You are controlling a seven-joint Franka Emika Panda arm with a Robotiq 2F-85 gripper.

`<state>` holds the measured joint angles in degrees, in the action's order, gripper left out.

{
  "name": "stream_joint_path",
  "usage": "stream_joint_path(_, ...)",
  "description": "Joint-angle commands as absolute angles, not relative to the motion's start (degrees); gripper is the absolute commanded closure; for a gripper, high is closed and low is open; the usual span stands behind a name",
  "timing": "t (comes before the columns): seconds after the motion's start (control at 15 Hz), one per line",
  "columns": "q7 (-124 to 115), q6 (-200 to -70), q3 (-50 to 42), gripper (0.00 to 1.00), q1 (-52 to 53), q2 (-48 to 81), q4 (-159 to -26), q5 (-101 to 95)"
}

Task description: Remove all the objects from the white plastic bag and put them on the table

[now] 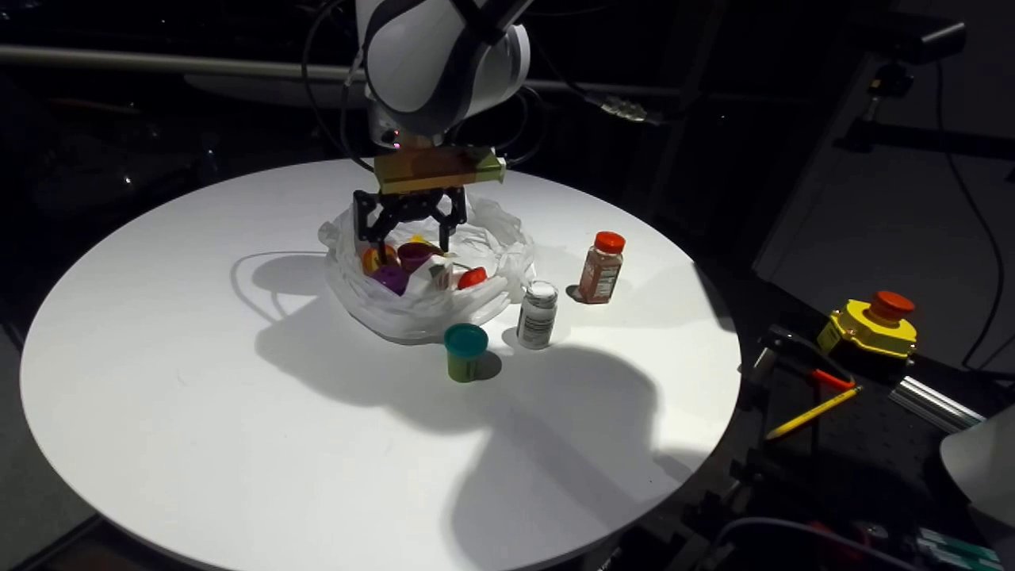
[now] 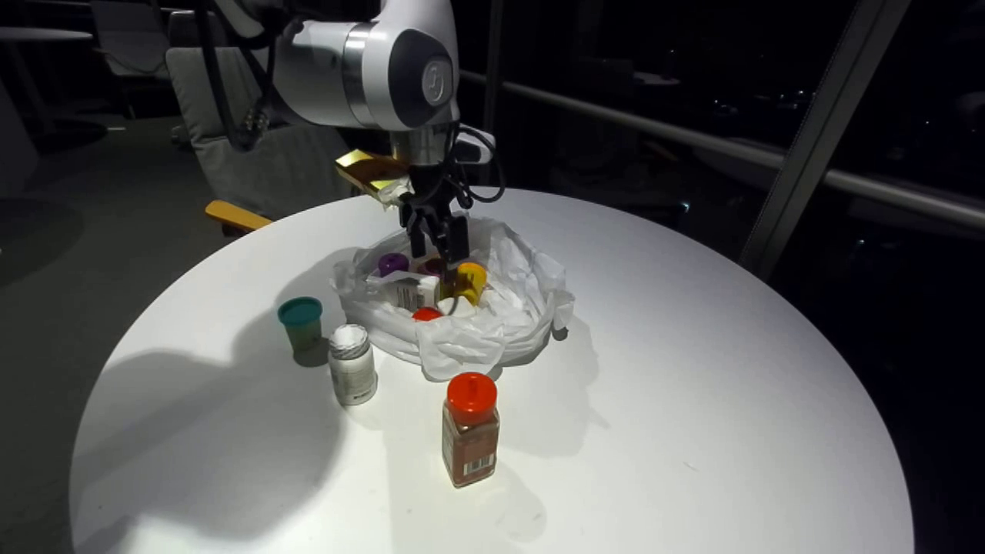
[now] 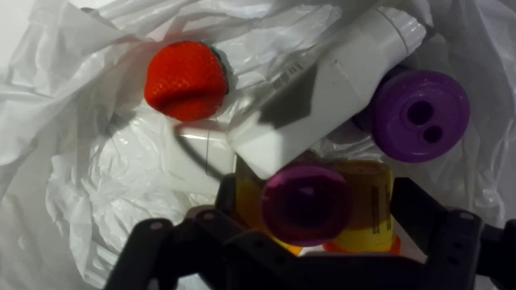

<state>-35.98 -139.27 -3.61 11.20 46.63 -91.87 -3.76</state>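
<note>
Gripper (image 1: 414,252) agape, partly in the white plastic bag (image 1: 396,319), in an exterior view. In an exterior view, a red-capped jar (image 2: 471,435) (reddish within) stands on the table (image 2: 692,454). In the wrist view, bagged: strawberry (image 3: 185,82), white bottle (image 3: 334,88), yellow tub (image 3: 365,238).

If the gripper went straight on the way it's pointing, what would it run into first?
Probably the magenta cup-like container inside the white plastic bag. In the wrist view it shows between the open jaws; depth is unclear, so they might straddle it.
</note>
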Motion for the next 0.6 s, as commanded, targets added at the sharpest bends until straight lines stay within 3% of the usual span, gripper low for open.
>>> stream_joint_path(0.0,-33.4,-137.9,-4.1,0.27,11.1,47.7,-89.9,-2.8)
stream_joint_path(0.13,-32.8,-137.9,-4.3,0.37,11.3,47.6,-90.1,-2.8)
stream_joint_path(0.4,-32.4,-138.0,-4.3,0.7,11.6,47.0,-90.7,-2.7)
stream_joint_path(0.53,-33.4,-138.0,-5.0,0.72,12.4,45.9,-91.4,-3.4)
